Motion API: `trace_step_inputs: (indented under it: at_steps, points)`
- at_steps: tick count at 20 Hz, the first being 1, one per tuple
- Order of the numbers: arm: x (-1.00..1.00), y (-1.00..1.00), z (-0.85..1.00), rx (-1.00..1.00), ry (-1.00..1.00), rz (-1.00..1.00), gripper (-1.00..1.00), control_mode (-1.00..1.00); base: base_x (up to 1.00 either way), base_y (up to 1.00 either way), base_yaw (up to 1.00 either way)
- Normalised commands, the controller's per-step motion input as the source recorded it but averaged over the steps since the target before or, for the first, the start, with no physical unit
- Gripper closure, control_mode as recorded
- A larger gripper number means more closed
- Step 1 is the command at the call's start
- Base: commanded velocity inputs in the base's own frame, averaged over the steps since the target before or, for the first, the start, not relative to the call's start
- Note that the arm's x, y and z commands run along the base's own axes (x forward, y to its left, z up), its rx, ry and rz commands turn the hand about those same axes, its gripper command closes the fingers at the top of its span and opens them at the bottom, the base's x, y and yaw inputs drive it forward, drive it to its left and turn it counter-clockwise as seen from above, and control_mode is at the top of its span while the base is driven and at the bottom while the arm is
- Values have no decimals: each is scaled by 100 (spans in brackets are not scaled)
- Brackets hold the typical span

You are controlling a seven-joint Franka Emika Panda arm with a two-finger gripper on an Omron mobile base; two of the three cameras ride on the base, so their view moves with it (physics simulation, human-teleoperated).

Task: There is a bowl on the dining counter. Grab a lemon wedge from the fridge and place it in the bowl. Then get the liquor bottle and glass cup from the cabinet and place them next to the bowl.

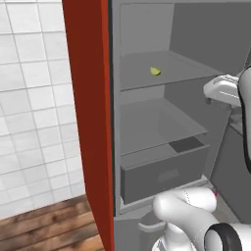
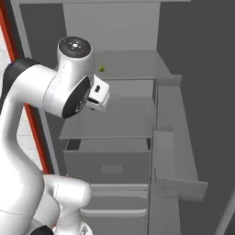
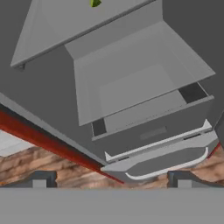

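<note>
End effector [image 3: 111, 177] spread wide and empty before the open fridge [image 1: 162, 122]; next, reach up to the lemon wedge [image 1: 155, 71].

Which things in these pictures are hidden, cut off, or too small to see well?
- Lemon wedge: a tiny speck on the fridge shelf in both base views; cut by the top edge in the hand view.
- Pincer: hand view shows its fingertips alone, spread wide with nothing between.
- Drawer contents: hidden by its front, left base view.

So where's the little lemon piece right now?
The lemon wedge lies alone on the upper shelf inside the open fridge, toward the front, above the drawer. The open gripper is lower down, apart from it.
</note>
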Motion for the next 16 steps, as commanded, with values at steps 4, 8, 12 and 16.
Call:
trace_step_inputs:
  at_steps: [4, 8, 12, 16]
  points:
    - [0, 0, 0, 0, 0, 0, -100, 100, 81, 19, 2]
    - [3, 5, 0, -4, -5, 2, -100, -100, 39, 18, 4]
    - [1, 14, 8, -16, -29, 11, -100, -100, 0, 0, 0]
    - [0, 12, 48, -22, -37, 8, -100, -100, 0, 0, 0]
